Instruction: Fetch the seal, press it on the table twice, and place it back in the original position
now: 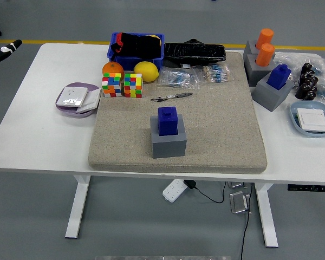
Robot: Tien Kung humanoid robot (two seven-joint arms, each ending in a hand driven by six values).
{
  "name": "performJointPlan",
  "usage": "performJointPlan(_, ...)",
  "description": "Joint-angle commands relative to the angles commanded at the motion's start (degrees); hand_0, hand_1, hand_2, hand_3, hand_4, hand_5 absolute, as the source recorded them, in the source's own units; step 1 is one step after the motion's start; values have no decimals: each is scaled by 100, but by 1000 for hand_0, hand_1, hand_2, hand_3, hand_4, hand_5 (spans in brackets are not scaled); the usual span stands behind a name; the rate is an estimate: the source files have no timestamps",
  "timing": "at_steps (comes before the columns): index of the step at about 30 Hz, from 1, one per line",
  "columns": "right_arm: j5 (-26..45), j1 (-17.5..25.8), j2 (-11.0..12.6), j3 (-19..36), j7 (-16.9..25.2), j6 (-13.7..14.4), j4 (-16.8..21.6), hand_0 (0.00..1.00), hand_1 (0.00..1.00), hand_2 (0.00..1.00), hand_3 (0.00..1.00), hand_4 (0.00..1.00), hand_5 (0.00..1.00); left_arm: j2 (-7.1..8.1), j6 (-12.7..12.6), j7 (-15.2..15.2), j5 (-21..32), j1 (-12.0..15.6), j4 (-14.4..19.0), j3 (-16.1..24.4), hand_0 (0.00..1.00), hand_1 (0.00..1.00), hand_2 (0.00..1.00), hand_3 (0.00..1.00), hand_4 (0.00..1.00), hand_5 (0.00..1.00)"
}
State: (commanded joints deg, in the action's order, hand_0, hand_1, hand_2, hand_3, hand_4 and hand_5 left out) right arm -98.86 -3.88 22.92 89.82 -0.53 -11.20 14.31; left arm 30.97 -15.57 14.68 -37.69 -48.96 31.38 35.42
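Note:
A dark blue seal [167, 119] stands upright in its grey block holder [168, 143] near the front middle of the beige mat [216, 124]. Nothing touches it. A black arm part with a white patch, my left arm [3, 52], shows only at the far left edge beyond the table's corner, far from the seal. My right arm is out of view.
The white table [38, 135] also carries a second blue seal on a grey block [276, 86] and two orange seals [264, 47] at the right. Two puzzle cubes [122, 85], an orange, a lemon, a blue bin [136, 46], a pen [171, 97] and two dishes lie around.

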Motion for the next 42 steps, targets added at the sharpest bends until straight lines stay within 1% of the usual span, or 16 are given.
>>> performJointPlan(10,34,-23,37,-76,0,-9,10,786,698,679,639,770,534,30,-1,-1,-3,-35,10,-26,998,998,998,998,952,414)
performJointPlan(20,-1,7,39,-37,-1,-1,1,786,698,680,639,769,534,20,7,-13,19,-26,20,-54,998,998,998,998,946,405)
performJointPlan(31,-22,-22,46,-31,-42,-40,3,786,698,681,641,768,533,41,8,-25,29,8,100,30,998,998,998,998,942,402)
performJointPlan(42,-30,-59,49,-8,-28,-32,12,786,699,684,643,766,533,59,15,-30,53,-44,65,42,998,998,998,998,942,404)
